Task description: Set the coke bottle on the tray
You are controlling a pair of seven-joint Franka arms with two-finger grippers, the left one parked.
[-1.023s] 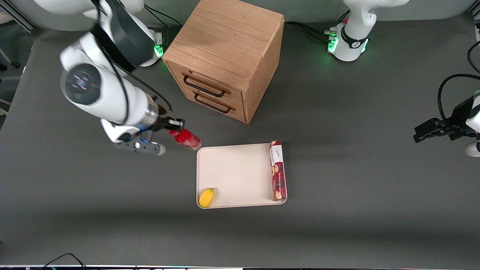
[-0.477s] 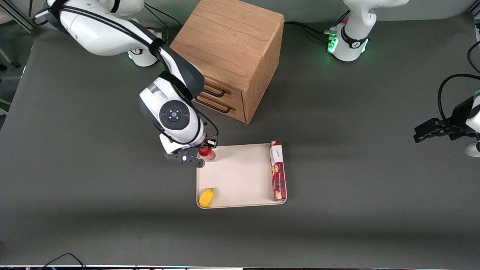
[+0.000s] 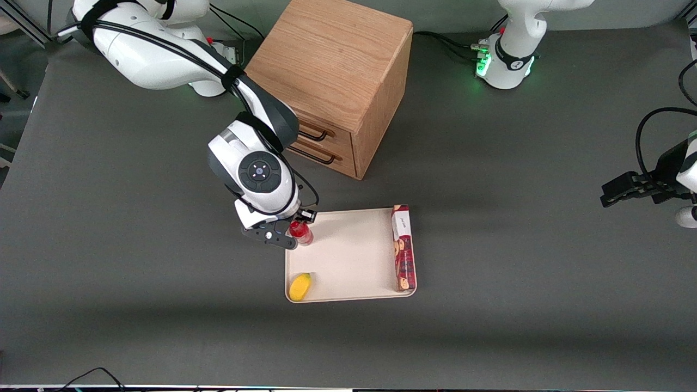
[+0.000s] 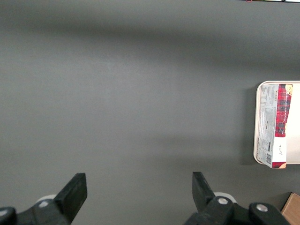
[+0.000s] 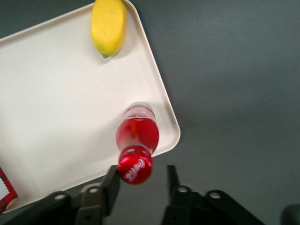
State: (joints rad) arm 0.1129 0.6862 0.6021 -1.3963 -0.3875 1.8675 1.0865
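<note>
The coke bottle [image 3: 301, 232] stands upright on the cream-white tray [image 3: 348, 250], in the tray's corner nearest the working arm and the cabinet. The right wrist view looks down on its red cap [image 5: 135, 164] and red body over the tray [image 5: 70, 93], close to the rim. My gripper [image 3: 297, 231] hangs just above the bottle and is open [image 5: 142, 180]. The cap sits between the fingers, close against one finger [image 5: 111, 183], with a clear gap to the other. The arm's wrist hides part of the bottle in the front view.
A yellow lemon [image 3: 300, 286] lies in the tray corner nearer the front camera. A long red cookie box [image 3: 404, 247] lies along the tray's edge toward the parked arm. The wooden drawer cabinet [image 3: 326, 81] stands farther from the camera, close to the arm's elbow.
The arm came down to the tray, carrying the bottle. In the last half second the bottle shifted slightly nearer the camera onto the tray corner.
</note>
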